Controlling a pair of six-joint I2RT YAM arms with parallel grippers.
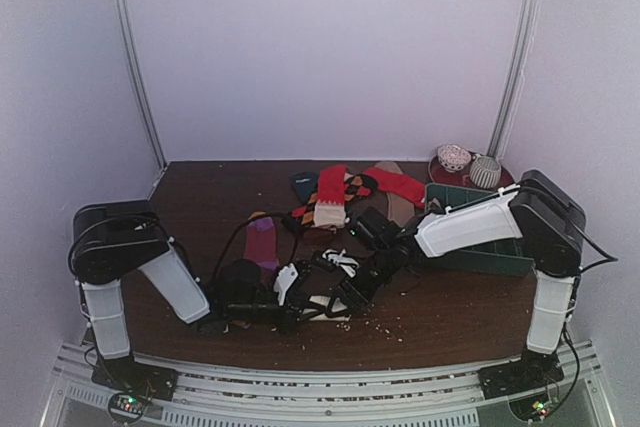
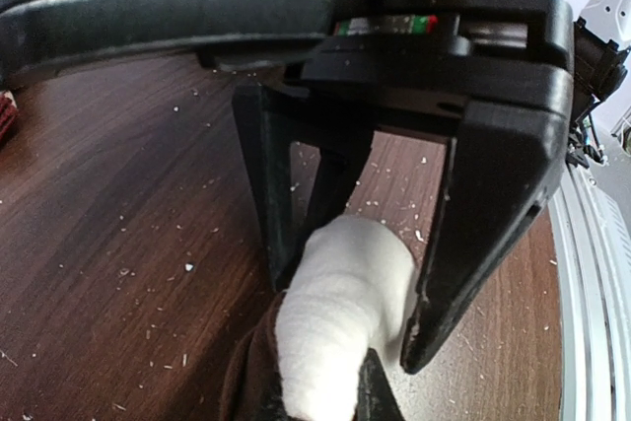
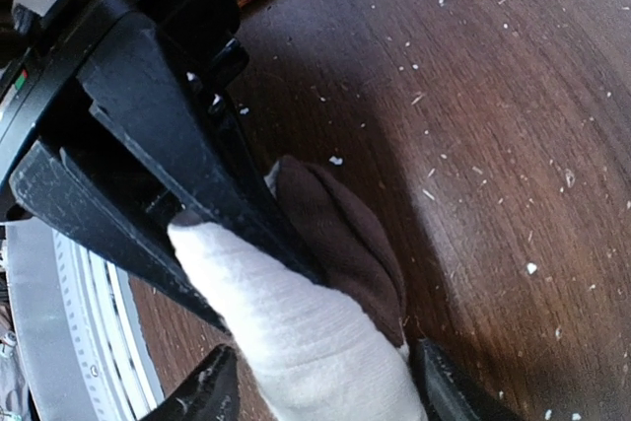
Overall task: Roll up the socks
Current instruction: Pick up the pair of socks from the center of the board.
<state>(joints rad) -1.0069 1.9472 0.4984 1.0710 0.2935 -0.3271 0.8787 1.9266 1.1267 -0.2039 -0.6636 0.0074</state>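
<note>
While the white-and-brown sock (image 2: 340,313) is pinched from two sides, it is kept near the front middle of the surface (image 1: 200,187), just ahead of the arm bases. From the left wrist, the right claw (image 2: 350,320) is seen astride the white end, both fingers pressed against the cloth. From the right wrist, the left claw (image 3: 258,288) is seen clamped onto the same bundle. Its fingers are nearly together over the white fabric, and the brown part bulges beside them.

Several faults can be foreseen. Since both claws are crowded onto one small bundle, one could be struck by the other if either is turned. If one grip is released too soon, the soft knit is likely to spring loose and the roll be lost. The brown layer is not plainly caught by either claw and could be slid out from the white.

The surface is dark wood-grain, flecked with pale lint. Loose socks (image 1: 335,197) are heaped toward the back and a purple sock (image 1: 262,242) lies nearer. A green bin (image 1: 490,247) is set at the right, with two rolled balls (image 1: 470,165) behind it. The space is enclosed by white walls (image 1: 320,47), and a metal rail (image 1: 330,412) is run along the near edge.
</note>
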